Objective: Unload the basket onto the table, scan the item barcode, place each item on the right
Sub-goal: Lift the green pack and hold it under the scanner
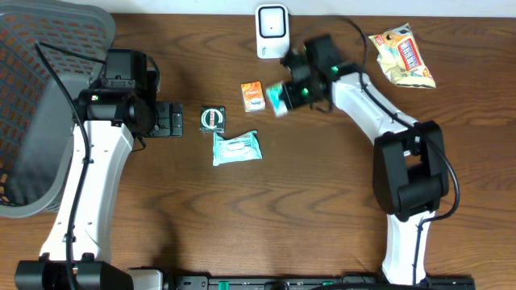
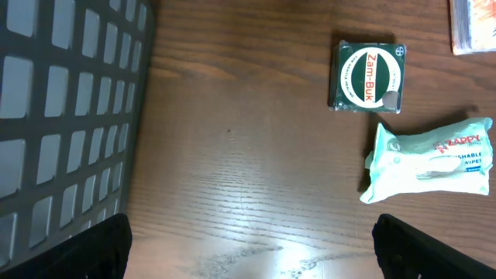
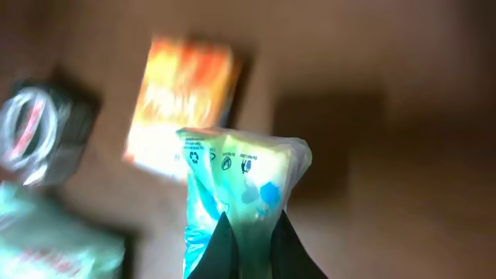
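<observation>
R gripper (image 1: 292,93) is pinched shut on the small teal packet (image 1: 277,100). The packet looks lifted, just in front of the white scanner (image 1: 272,31). Best way: turn the packet so its barcode faces the scanner front, then hold steady. Can't tell where the barcode is, pic's blurry. L gripper (image 1: 172,121) is wide open w/ nothing in it, by the green tin (image 1: 213,119). Orange box (image 1: 253,96) sits just left of the packet. Scanner's at the far table (image 1: 322,201) edge, so little room behind it.
</observation>
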